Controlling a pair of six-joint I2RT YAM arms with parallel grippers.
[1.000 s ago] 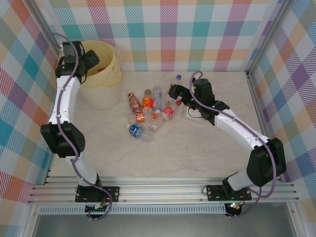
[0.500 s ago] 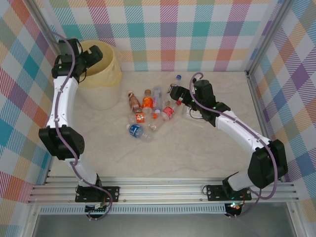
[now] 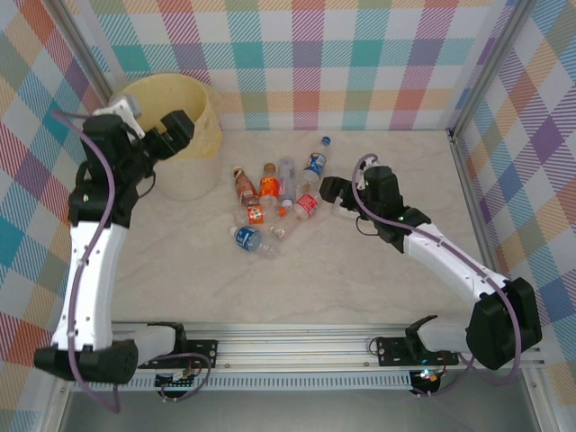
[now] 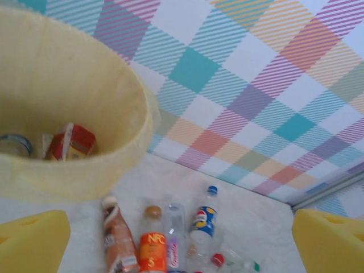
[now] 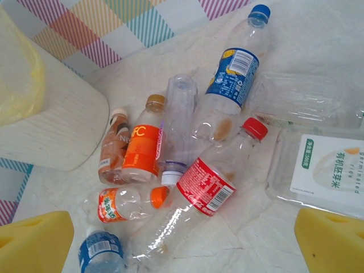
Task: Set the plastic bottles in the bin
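The plastic bottles (image 3: 270,202) lie in a loose heap mid-table (image 3: 360,288), just right of the bin (image 3: 191,178), which stands in the far-left corner. From above, the left gripper (image 3: 171,135) hangs at the bin's near rim and hides part of its mouth. Its wrist camera looks past the bag's folded edge to a red-and-white labelled thing (image 4: 71,142) and a bluish round shape (image 4: 12,145), cut off at the frame's side and too blurred to name. That view also crops the nearer bottles at its lower edge. Its yellow pads (image 4: 34,242) sit at opposite corners, spread wide. The right gripper (image 3: 329,190), jaws equally wide, hovers beside the heap's right side. Its camera resolves what the top view blurs: a blue-capped bottle (image 5: 233,71), a red-capped bottle (image 5: 207,187), an orange one (image 5: 142,151), a brown one (image 5: 111,151), a clear tray (image 5: 307,102) and a white-labelled clear pack (image 5: 327,170). A blue-labelled bottle (image 5: 102,250) is cropped at the bottom.
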